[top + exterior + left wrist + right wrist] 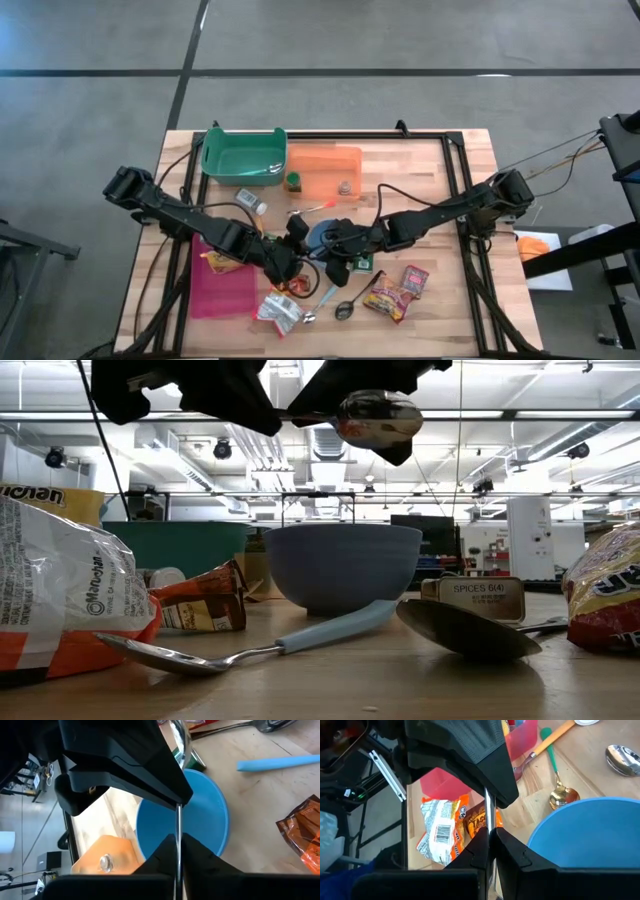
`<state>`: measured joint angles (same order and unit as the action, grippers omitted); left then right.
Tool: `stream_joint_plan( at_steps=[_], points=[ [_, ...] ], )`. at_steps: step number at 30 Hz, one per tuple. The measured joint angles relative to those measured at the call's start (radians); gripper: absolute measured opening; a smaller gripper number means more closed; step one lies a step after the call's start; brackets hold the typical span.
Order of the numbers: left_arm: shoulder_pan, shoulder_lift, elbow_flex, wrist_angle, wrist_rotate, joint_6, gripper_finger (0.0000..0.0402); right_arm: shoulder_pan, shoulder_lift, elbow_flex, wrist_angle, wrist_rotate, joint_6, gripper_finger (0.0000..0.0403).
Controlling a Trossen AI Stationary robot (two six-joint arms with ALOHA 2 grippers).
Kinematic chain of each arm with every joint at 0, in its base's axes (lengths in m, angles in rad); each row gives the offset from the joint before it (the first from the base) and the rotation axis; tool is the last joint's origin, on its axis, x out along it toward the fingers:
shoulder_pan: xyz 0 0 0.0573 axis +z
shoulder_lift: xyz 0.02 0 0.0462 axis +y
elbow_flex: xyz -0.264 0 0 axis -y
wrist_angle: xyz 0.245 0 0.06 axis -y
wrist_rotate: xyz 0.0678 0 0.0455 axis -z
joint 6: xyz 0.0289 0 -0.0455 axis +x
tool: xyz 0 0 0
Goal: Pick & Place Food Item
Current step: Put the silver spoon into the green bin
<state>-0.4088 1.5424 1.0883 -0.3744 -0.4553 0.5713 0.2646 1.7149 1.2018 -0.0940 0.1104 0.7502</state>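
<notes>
Left gripper (177,851) and right gripper (489,840) both clamped on one metal spoon (378,416), held above the blue bowl (342,565) at bench centre.

On the table: one blue bowl (322,237), three bins, namely a green (243,155), an orange (325,170) and a pink one (223,288), about three snack packets near the front edge, and at least four spoons, one held aloft (378,416).
</notes>
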Motion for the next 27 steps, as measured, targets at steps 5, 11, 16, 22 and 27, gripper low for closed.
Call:
stream_joint_plan(
  at_steps=[5,11,16,22,27],
  points=[
    [0.000,0.000,0.000,-0.007,-0.011,-0.003,0.0003,0.000,0.000,0.000,0.000,0.000,-0.002,0.0011],
    [0.000,0.000,0.000,-0.017,-0.059,-0.043,0.0002,0.002,0.000,0.000,0.004,0.001,-0.055,0.0026],
    [0.000,-0.001,0.000,-0.030,-0.067,-0.097,0.0001,0.008,0.000,0.000,0.009,0.035,-0.096,0.0083],
    [0.000,-0.001,0.000,-0.059,-0.069,-0.183,0.0001,0.008,-0.001,-0.006,0.006,0.046,-0.126,0.0174],
    [0.005,-0.015,0.000,-0.090,-0.077,-0.341,0.0000,0.008,-0.003,0.000,-0.003,0.049,-0.121,0.0233]
  ],
)
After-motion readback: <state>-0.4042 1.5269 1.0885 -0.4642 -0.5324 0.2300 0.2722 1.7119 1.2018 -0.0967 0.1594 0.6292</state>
